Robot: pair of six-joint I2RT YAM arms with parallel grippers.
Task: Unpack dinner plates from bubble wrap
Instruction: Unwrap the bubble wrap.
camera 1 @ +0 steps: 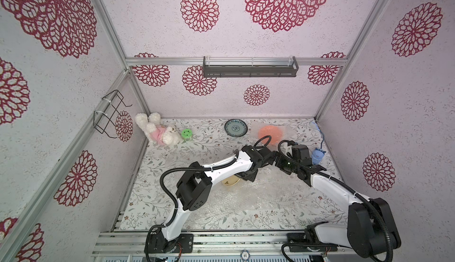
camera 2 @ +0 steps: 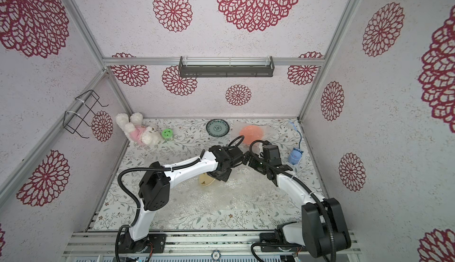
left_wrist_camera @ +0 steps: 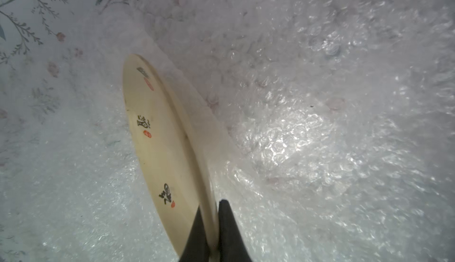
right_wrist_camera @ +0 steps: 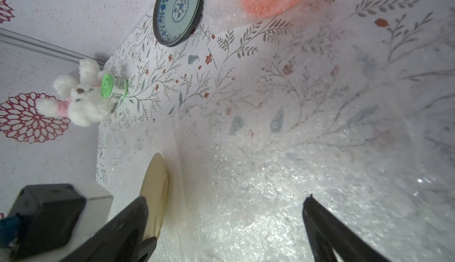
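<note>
Floral tabletop (camera 1: 172, 154); walls (camera 1: 147, 26) papered with red rosettes. Clear bubble wrap (camera 1: 266, 194) lies spread at front centre. The left gripper (left_wrist_camera: 209, 214) pinches the cream plate (left_wrist_camera: 157, 130) by its rim, tilted over the wrap. The right gripper (right_wrist_camera: 226, 198) gapes, holding nothing. At the back, the blue plate (camera 1: 235, 127) is bare; the orange plate (camera 1: 270, 133) beside it is wrapped.

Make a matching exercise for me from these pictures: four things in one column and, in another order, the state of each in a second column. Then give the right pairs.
Things:
1. cream plate
2. blue-green plate
3. orange plate
4. right gripper

States:
A. open, holding nothing
B. covered by bubble wrap
C. lying bare at the back of the table
D. tilted, its rim between the fingers of the left gripper

Pairs: 1-D, 2-C, 3-B, 4-A.
</note>
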